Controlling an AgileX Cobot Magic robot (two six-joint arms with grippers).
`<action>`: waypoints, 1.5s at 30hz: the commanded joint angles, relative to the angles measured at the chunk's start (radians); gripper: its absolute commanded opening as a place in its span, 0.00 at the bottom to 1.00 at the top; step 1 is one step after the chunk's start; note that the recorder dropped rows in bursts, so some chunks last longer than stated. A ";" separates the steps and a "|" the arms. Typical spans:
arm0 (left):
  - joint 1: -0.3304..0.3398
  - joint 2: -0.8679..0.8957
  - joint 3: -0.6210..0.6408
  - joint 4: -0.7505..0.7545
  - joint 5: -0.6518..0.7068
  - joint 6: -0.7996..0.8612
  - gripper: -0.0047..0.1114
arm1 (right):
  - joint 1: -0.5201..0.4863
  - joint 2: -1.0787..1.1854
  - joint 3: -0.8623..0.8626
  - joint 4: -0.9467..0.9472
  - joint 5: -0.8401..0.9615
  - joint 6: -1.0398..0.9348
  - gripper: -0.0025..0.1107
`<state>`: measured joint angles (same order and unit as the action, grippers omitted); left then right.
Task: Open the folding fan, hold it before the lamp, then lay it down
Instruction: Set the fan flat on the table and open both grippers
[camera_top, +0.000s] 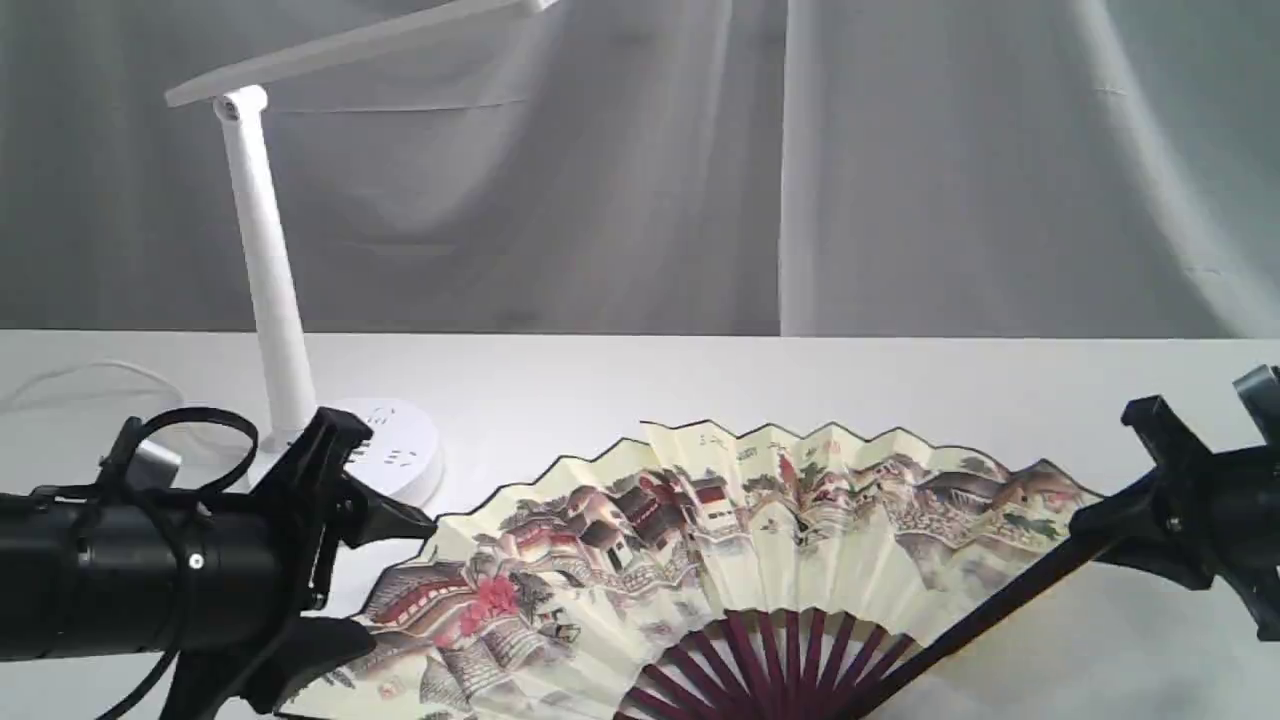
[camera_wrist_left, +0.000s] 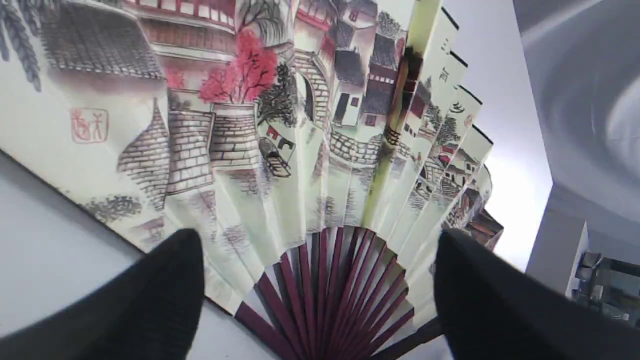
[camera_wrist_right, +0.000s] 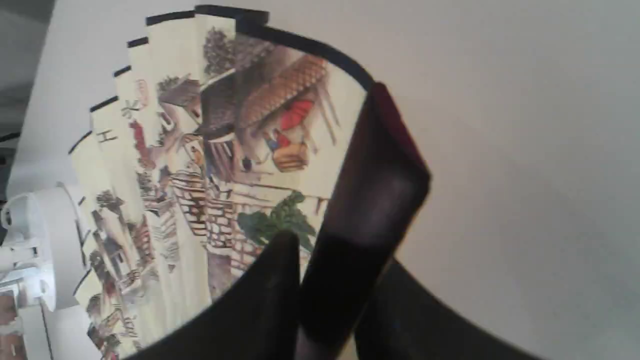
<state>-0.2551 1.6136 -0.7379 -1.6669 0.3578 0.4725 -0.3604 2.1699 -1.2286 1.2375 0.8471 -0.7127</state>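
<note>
The folding fan (camera_top: 720, 540) is spread fully open, its painted village side up, low over the white table at the front. Its maroon ribs (camera_wrist_left: 330, 290) converge at the near edge. My right gripper (camera_top: 1085, 525) is starting to open around the fan's right guard (camera_wrist_right: 370, 200), which sits between the two black fingers (camera_wrist_right: 280, 290). At the fan's left edge my left gripper (camera_top: 400, 580) stands open, its fingers (camera_wrist_left: 165, 290) wide apart above the paper (camera_wrist_left: 280, 150). The white lamp (camera_top: 265, 260) stands at the back left, behind the left gripper.
The lamp's round base with sockets (camera_top: 405, 455) sits just behind the fan's left tip, and its white cord (camera_top: 60, 385) trails off left. A grey curtain (camera_top: 900, 160) hangs behind the white table (camera_top: 700, 380).
</note>
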 joint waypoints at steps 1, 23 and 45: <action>-0.004 -0.004 0.004 0.009 0.008 0.022 0.60 | 0.002 0.001 0.005 -0.043 -0.035 -0.034 0.23; -0.004 -0.004 0.012 0.078 0.019 0.022 0.60 | 0.000 0.001 0.005 0.245 -0.140 -0.065 0.26; -0.004 0.231 0.072 0.076 -0.066 0.015 0.55 | 0.000 -0.051 0.005 0.269 -0.059 -0.145 0.45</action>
<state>-0.2551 1.8097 -0.6610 -1.5959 0.3027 0.4712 -0.3604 2.1358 -1.2270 1.4998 0.7810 -0.8291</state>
